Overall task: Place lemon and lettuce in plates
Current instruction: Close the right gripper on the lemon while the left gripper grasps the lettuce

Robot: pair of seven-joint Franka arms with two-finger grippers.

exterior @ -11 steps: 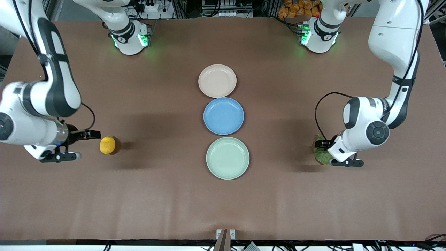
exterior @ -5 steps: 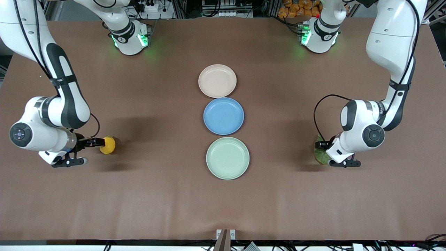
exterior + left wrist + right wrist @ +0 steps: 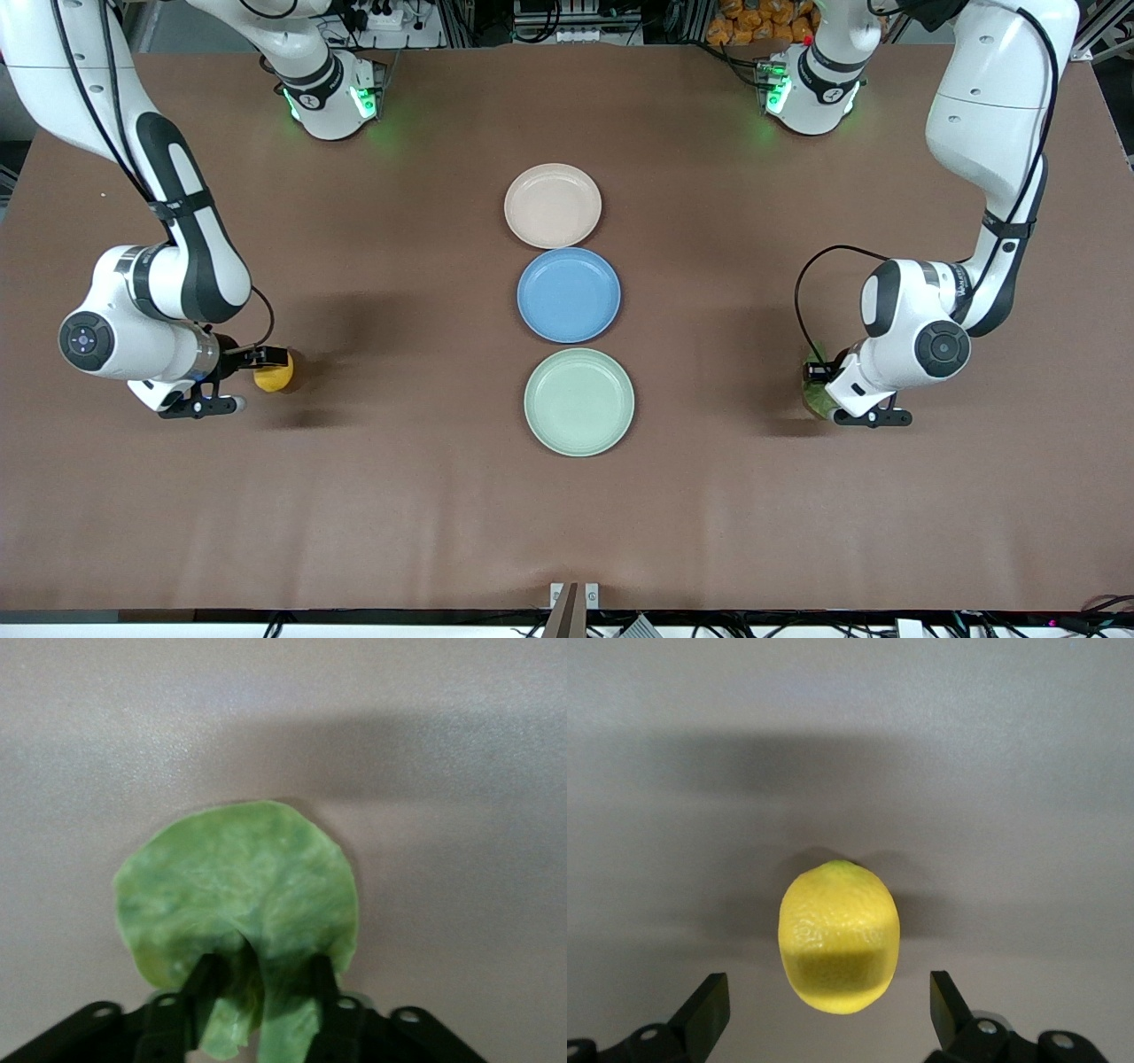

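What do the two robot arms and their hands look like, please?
Both arms are glossy white with black joint bands and round grey end caps. Their bases glow green. A thin black cable loops beside each wrist. The left hand and the right hand are black, with two slim fingers each.

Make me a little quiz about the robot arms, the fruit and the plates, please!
1. True or false: the lemon lies on the green plate.
2. Which gripper is at the lettuce: A left gripper, B right gripper?
3. Fill in: the plate between the beige plate and the green plate is ____.

Key: 1 false, it is on the table; 2 A; 3 blue.
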